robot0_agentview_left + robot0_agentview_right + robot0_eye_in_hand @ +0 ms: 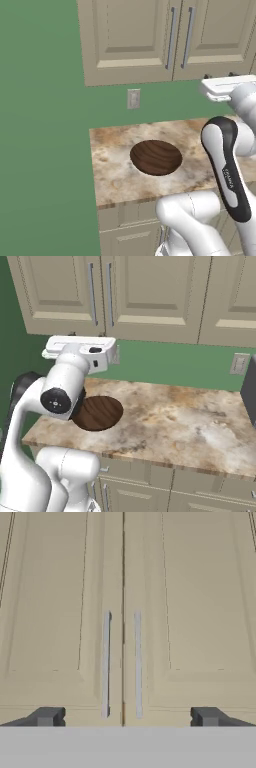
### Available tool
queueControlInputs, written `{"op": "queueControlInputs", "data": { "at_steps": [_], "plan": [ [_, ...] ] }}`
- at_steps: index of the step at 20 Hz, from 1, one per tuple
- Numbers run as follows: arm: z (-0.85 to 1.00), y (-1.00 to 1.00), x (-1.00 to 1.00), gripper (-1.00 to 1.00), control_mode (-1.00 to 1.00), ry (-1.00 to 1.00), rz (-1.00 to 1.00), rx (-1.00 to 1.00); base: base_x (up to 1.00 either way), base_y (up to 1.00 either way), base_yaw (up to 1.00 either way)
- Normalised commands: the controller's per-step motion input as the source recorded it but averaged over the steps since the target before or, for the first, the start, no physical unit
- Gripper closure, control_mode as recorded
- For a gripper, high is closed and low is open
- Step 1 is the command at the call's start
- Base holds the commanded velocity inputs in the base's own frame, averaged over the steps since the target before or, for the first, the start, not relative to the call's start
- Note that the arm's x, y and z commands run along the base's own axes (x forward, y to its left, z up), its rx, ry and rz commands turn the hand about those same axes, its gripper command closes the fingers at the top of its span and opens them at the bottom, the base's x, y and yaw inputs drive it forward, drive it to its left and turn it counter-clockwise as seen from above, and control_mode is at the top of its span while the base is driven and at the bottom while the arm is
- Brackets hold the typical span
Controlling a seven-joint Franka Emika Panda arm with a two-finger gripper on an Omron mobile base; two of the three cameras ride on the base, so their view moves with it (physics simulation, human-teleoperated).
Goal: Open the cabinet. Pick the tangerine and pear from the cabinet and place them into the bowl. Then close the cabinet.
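The beige cabinet hangs on the wall with both doors shut, its two silver bar handles side by side at the middle seam. In the hand view the cabinet faces me square on, and the handles stand just above my open gripper, whose fingertips sit wide apart with nothing between them. My hand is raised below the cabinet. The dark wooden bowl rests on the counter, partly hidden by my arm from the right. The tangerine and pear are hidden.
A marbled stone counter carries the bowl, with drawer fronts beneath. Wall outlets sit on the green wall. A dark appliance edge stands at the counter's far right. My arm's elbow rises over the counter's right side.
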Motion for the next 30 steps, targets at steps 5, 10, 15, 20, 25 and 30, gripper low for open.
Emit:
{"op": "queueControlInputs", "data": {
  "at_steps": [5,10,15,20,25,30],
  "plan": [
    [0.00,-0.12,0.50,-1.00,-1.00,0.00,0.00,0.00,0.00,0.00,0.00],
    [0.00,0.00,0.40,-1.00,-1.00,-0.03,0.00,0.00,0.00,0.00,0.00],
    [0.00,0.04,0.45,-1.00,-1.00,-0.06,0.00,0.00,0.00,0.00,0.00],
    [0.01,0.09,0.66,-1.00,-1.00,-0.03,0.00,0.00,0.00,0.00,0.00],
    [0.00,0.07,0.87,-1.00,-1.00,0.00,0.00,0.00,0.00,0.00,0.00],
    [0.00,0.00,0.99,-1.00,-1.00,0.00,0.00,0.00,0.00,0.00,0.00]
  ]
}}
